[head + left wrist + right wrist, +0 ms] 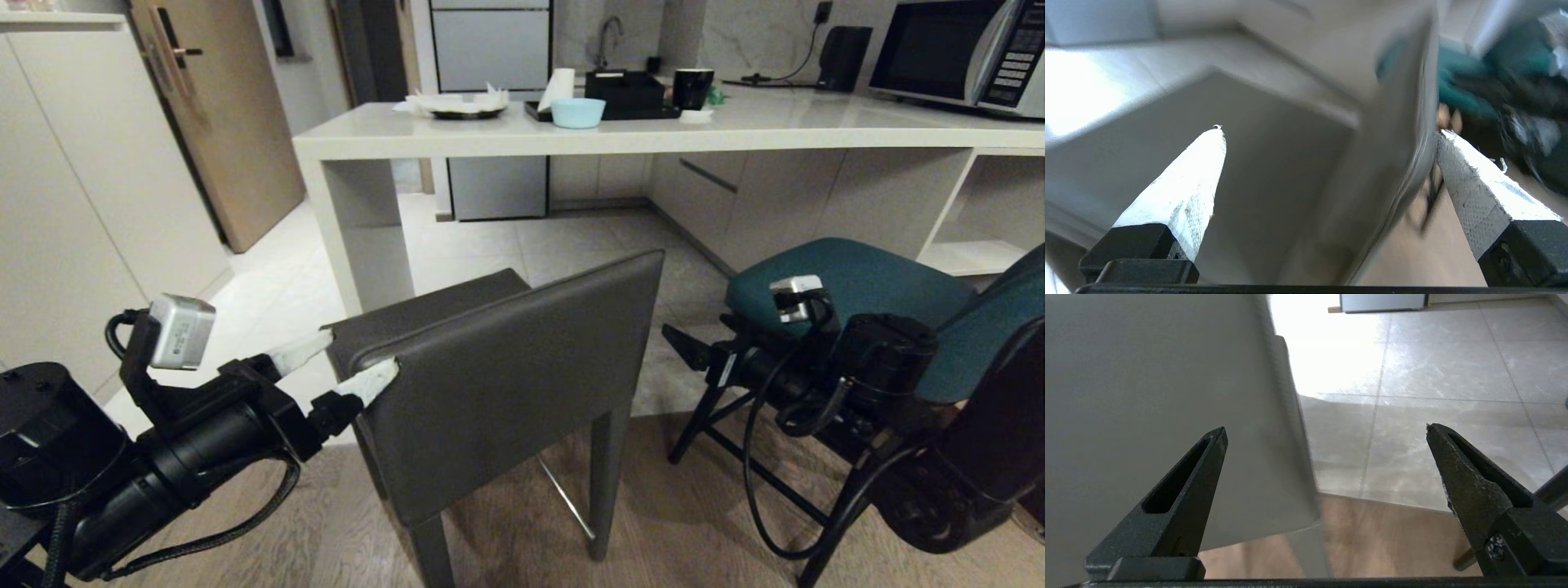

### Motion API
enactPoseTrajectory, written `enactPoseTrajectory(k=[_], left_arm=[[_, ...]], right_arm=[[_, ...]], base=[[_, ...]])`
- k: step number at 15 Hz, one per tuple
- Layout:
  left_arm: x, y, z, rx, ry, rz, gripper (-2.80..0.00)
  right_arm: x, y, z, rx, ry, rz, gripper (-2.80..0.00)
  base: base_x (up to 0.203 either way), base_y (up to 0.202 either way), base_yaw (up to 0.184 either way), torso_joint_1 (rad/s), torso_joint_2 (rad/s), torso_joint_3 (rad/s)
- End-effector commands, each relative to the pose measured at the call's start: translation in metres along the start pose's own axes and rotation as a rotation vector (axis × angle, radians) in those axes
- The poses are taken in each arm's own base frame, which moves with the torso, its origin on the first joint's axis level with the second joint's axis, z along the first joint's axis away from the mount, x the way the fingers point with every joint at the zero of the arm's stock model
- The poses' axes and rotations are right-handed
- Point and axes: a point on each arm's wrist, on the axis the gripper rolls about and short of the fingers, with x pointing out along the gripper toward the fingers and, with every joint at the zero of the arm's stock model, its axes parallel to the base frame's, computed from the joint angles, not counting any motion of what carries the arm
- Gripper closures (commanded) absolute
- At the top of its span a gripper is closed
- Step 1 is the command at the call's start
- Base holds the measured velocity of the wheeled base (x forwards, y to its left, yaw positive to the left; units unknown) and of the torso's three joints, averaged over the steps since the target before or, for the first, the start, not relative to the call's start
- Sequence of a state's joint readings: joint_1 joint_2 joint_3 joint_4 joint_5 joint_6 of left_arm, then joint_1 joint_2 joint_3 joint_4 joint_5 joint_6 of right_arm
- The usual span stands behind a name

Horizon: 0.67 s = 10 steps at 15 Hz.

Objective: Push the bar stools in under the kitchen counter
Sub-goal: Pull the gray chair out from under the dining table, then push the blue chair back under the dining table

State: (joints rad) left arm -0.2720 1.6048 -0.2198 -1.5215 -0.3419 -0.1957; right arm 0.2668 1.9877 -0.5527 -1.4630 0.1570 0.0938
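Bar stools, two, both out on the floor short of the kitchen counter. Grey stool: nearest you, backrest toward the robot. Teal stool: to its right, seat near the counter's shelf end. Left gripper: fingers apart, straddling the grey backrest's left edge. Right gripper: fingers apart, empty, beside the grey backrest's other edge. Step in hand: bracing for the grey stool's push. Your next move likely calls for an even, level shove forward.
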Motion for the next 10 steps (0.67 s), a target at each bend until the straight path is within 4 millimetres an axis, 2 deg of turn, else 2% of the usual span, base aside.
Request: enactPoseTrajectory(k=[1, 6, 10], left_arm=[[-0.011, -0.004, 0.021, 0.013, -0.101, 0.025, -2.8], [-0.043, -0.016, 0.06, 0.073, -0.27, 0.035, -2.8], [-0.084, -0.037, 0.086, 0.108, -0.299, 0.051, -2.8]], right_arm=[[-0.031, 0.008, 0.035, -0.007, -0.094, 0.001, -2.8], [-0.105, 0.024, 0.083, -0.02, -0.244, 0.001, -2.8], [-0.172, 0.036, 0.105, -0.033, -0.329, 0.0, -2.8]], base=[[0.0, 0.0, 0.0, 0.0, 0.0, 0.0], [0.0, 0.0, 0.0, 0.0, 0.0, 0.0], [0.0, 0.0, 0.0, 0.0, 0.0, 0.0]])
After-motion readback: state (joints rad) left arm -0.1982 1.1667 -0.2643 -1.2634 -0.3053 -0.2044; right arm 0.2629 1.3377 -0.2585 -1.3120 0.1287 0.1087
